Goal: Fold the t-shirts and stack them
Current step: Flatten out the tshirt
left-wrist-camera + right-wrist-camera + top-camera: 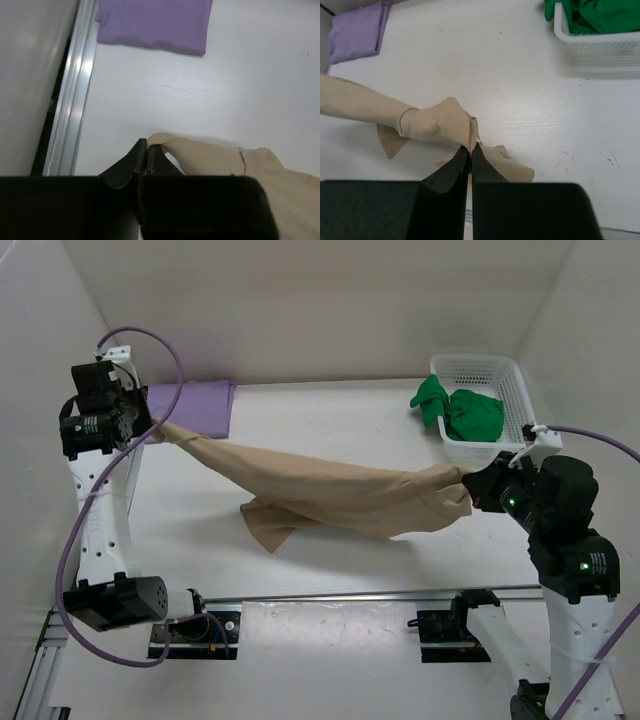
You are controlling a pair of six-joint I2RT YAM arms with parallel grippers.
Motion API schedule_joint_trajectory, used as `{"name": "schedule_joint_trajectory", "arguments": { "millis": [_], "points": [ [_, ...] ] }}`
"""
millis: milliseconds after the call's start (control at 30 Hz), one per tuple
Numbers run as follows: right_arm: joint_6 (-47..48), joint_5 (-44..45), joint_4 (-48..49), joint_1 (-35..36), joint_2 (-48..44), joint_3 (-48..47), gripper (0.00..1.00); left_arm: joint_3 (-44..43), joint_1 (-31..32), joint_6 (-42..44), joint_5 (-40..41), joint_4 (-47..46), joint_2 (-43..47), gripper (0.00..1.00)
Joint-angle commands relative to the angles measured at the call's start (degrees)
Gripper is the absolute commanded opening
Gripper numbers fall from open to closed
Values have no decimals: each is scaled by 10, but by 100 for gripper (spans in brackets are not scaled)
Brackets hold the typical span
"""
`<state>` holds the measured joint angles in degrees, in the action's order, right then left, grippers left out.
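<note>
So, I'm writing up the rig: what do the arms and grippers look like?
Left arm and right arm: white links, black joint housings, a purple cable looping along each. Fingers are black and tapered. Green lights glow on the right arm.

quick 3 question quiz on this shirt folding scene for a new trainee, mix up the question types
1. True or false: the left end effector and the right end effector are both shut on the tan t-shirt, which hangs stretched between them.
2. Short answer: where does the purple t-shirt lie, and is it folded?
3. Pick one: the green t-shirt is
A. bunched in the white basket, part of it over the rim
B. on top of the purple t-shirt
C. under the tan t-shirt

Key
1. True
2. Folded, at the far left of the table
3. A
</note>
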<state>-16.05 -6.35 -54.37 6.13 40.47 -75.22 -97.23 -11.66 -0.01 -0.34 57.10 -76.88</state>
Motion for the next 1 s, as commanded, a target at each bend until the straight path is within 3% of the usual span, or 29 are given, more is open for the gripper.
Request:
{"name": "schedule_joint_trajectory", "arguments": {
  "millis": [0, 67, 167, 200, 300, 367, 433, 467, 567, 600, 633, 667, 733, 833, 933, 967],
  "points": [
    [8, 14, 12, 0, 22, 34, 0, 29, -6, 0, -24, 5, -40, 11],
    [1, -2, 50, 0, 41, 66, 0, 16, -6, 0, -34, 5, -88, 11],
    [-13, -57, 117, 0, 95, 94, 0, -57, 30, 0, -6, 24, -233, 13],
    [-18, -67, 136, 0, 127, 108, 0, -86, 46, 0, 2, 36, -318, 13],
    [-29, -74, 209, 25, 190, 119, 0, -240, 70, 0, 44, 45, -431, 23],
    [-29, -54, 218, 31, 227, 101, 0, -342, 95, 0, 53, 43, -499, 23],
    [-29, 7, 218, 37, 282, 65, 0, -353, 123, 0, 95, 2, -492, 21],
    [-35, 39, 212, 30, 297, 51, 0, -316, 130, 0, 108, -61, -478, 18],
    [-85, 105, 160, -36, 352, -10, 0, -303, 135, 0, 130, -120, -453, 16],
    [-105, 105, 154, -51, 352, -15, 0, -313, 135, 0, 130, -115, -453, 27],
    [-105, 96, 154, -61, 352, -15, 0, -314, 135, 0, 130, -110, -453, 45],
    [-111, 86, 160, -67, 357, -15, 0, -304, 141, 0, 121, -104, -445, 82],
    [-111, 32, 160, -67, 365, -22, 0, -265, 161, 0, 105, -99, -416, 94],
    [-111, -14, 173, -42, 385, -10, 0, -151, 225, 0, 42, -99, -324, 86],
    [-117, -14, 186, 0, 392, 3, 0, -21, 343, 0, 28, -104, -241, 71],
    [-126, -14, 186, 6, 392, 9, 0, 7, 401, 0, 21, -104, -218, 71]
  ]
}}
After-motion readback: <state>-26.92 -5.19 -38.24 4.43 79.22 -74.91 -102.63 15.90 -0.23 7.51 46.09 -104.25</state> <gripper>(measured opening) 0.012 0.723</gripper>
